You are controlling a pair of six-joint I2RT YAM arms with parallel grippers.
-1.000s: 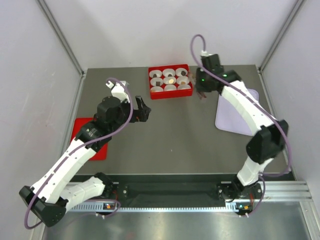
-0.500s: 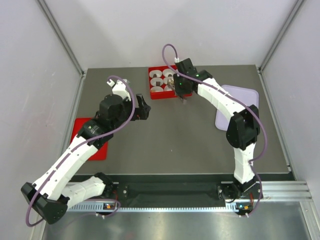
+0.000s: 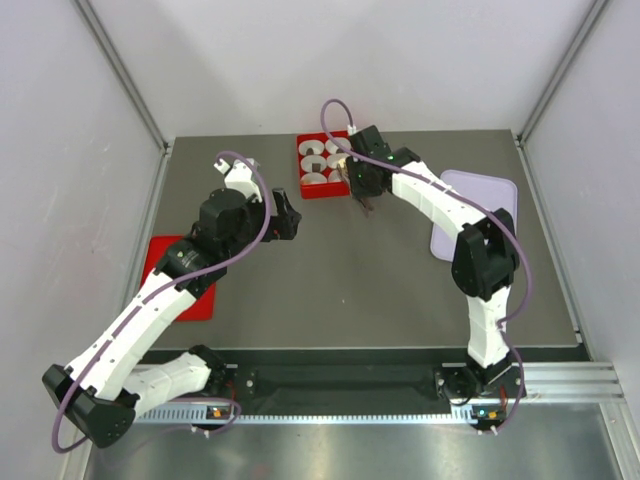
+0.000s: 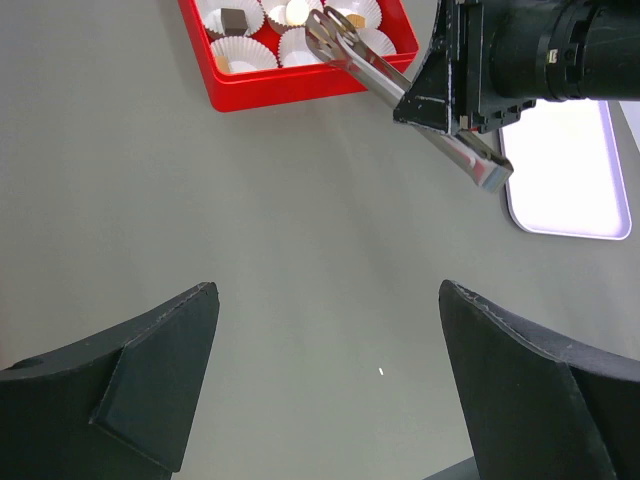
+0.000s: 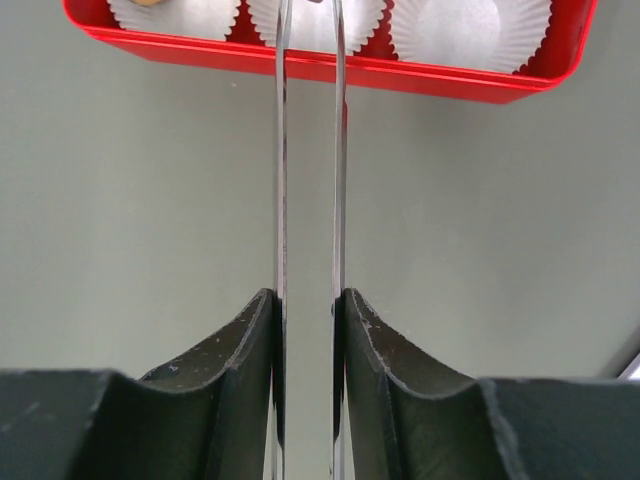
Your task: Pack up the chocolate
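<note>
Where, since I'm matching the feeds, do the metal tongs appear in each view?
Top external: metal tongs centre-top, just below the red tray.
Left wrist: upper right, tips over the tray.
Right wrist: two vertical blades down the centre, tips reaching the tray.
Shared landmark: the red tray.

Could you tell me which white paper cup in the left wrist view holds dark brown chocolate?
The white fluted paper cup topmost along the red tray's left wall; only it holds a dark brown chocolate, the others tan or none.
</note>
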